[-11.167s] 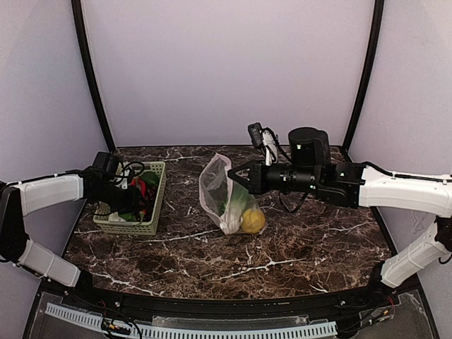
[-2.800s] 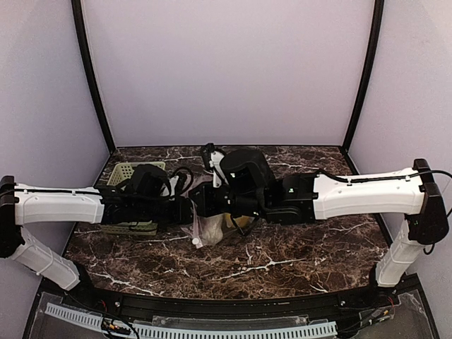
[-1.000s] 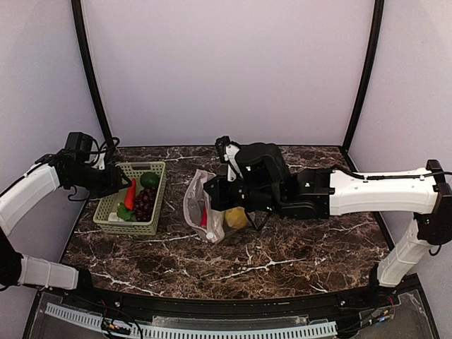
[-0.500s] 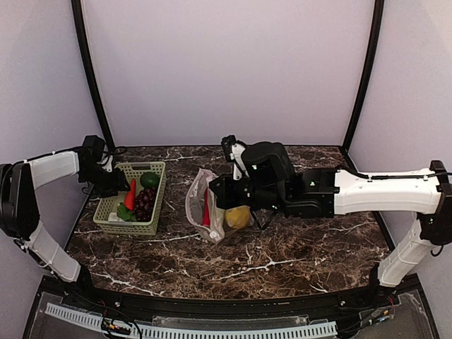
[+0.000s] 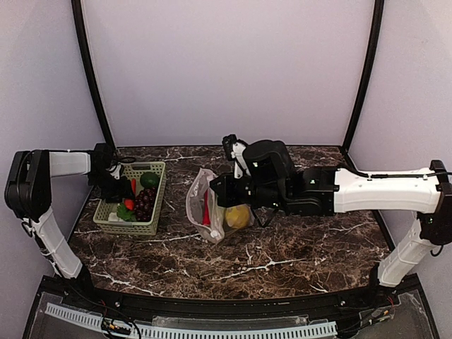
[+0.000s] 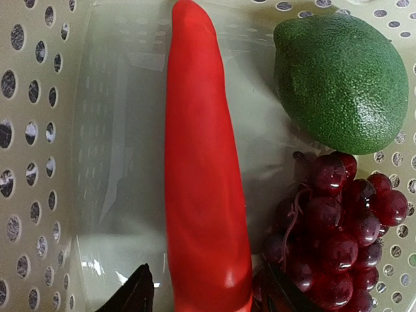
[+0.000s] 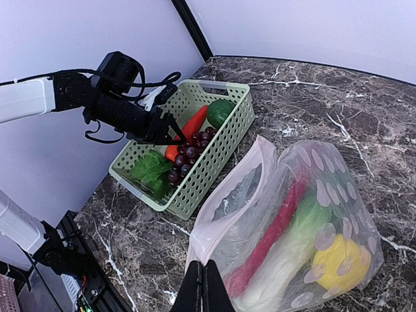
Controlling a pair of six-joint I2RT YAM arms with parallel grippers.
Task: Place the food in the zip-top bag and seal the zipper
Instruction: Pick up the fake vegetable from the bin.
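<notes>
Left jaws: parted on the left gripper (image 6: 207,300), a dark fingertip (image 6: 135,296) on either side of the lower end of the red chili (image 6: 205,169). I see a gap on both sides, so nothing is held.
Right jaws: pressed flat together on the right gripper (image 7: 205,287), pinching the rim of the zip-top bag (image 7: 250,185).
Bag: slumped on the table just right of the basket (image 5: 159,201), not touching it. I read the zipper (image 7: 218,195) as unsealed, with the mouth gaping toward the basket.
Surface: dark brown marble-look tabletop (image 5: 282,261) with white veins.
Room: plain pale lilac walls (image 5: 226,70) on three sides, and two black poles (image 5: 89,70) rising from the back corners.
Arms: two, white with black wrists. The left reaches into the basket and the right stretches across to the bag.
Chilies: two, the one in the basket under my left wrist camera and a second chili (image 7: 273,237) inside the bag.
Lemons: one yellow lemon (image 7: 338,260), low in the bag's far corner.
Greens: two, a pale-stalked leafy vegetable (image 7: 296,250) in the bag between chili and lemon, and a flat green leaf (image 7: 149,170) at the basket's near end.
Grapes: one dark red bunch of grapes (image 6: 338,227), right beside the basket chili.
Round fruit: one pebbly green fruit (image 6: 341,81) at the basket's far end.
Baskets: one, pale green and perforated.
</notes>
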